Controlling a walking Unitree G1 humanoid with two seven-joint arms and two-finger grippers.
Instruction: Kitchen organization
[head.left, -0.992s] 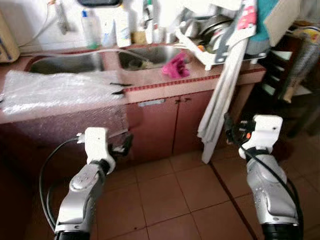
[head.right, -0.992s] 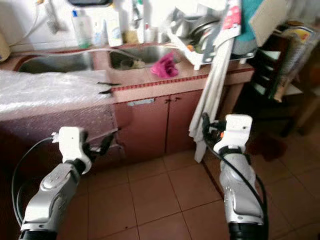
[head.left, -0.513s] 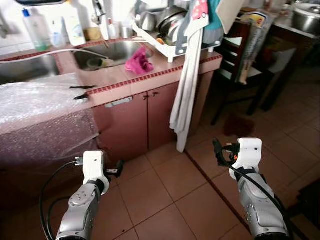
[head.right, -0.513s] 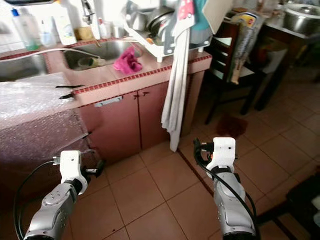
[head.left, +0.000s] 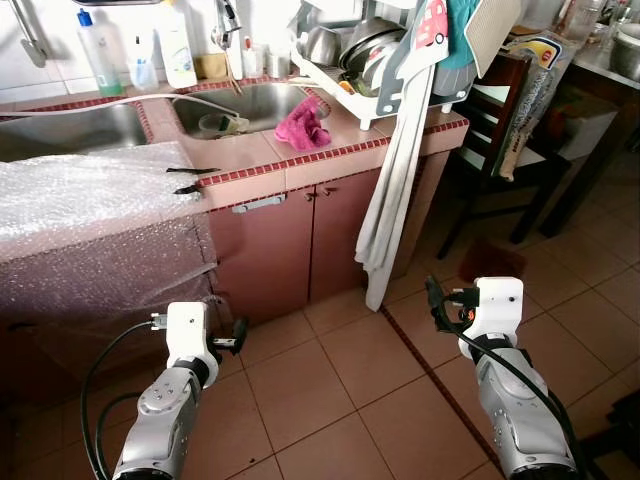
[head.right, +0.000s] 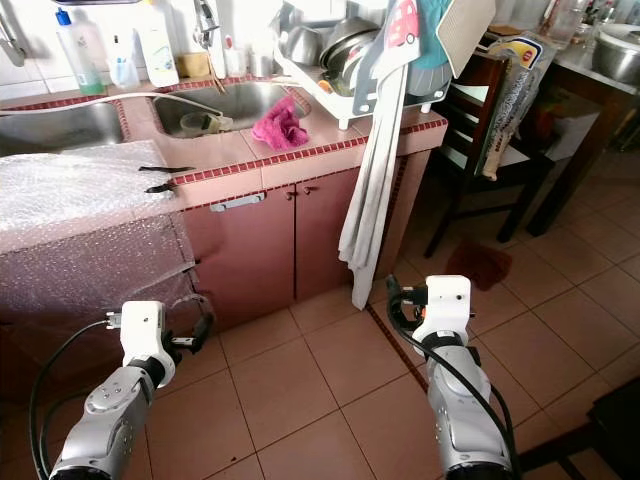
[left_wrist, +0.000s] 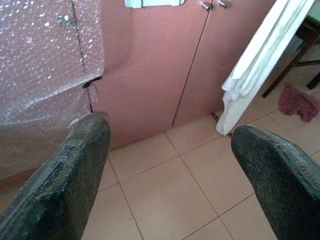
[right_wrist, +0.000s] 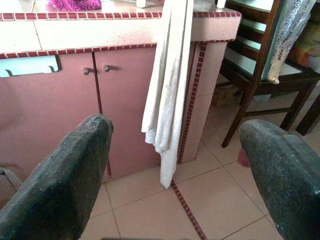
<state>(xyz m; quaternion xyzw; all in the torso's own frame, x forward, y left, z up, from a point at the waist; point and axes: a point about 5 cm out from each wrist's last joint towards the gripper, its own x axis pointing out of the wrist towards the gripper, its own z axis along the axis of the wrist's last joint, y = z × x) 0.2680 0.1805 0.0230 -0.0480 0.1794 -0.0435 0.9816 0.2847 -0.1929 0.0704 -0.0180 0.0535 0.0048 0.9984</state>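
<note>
Both grippers hang low over the tiled floor (head.left: 330, 390) in front of the counter (head.left: 300, 160), holding nothing. Fingers of the left gripper (left_wrist: 170, 165) are spread wide, with bare tiles between them; those of the right gripper (right_wrist: 175, 165) are spread just as wide, framing the white towel (right_wrist: 167, 90) that hangs from the dish rack (head.left: 385, 75). On the counter a pink cloth (head.left: 303, 123) lies beside the sink (head.left: 240, 105), and bubble wrap (head.left: 90, 200) drapes over the counter's left end, blurring what lies beneath. The tall white bottle behind the sink is cut off at the top.
</note>
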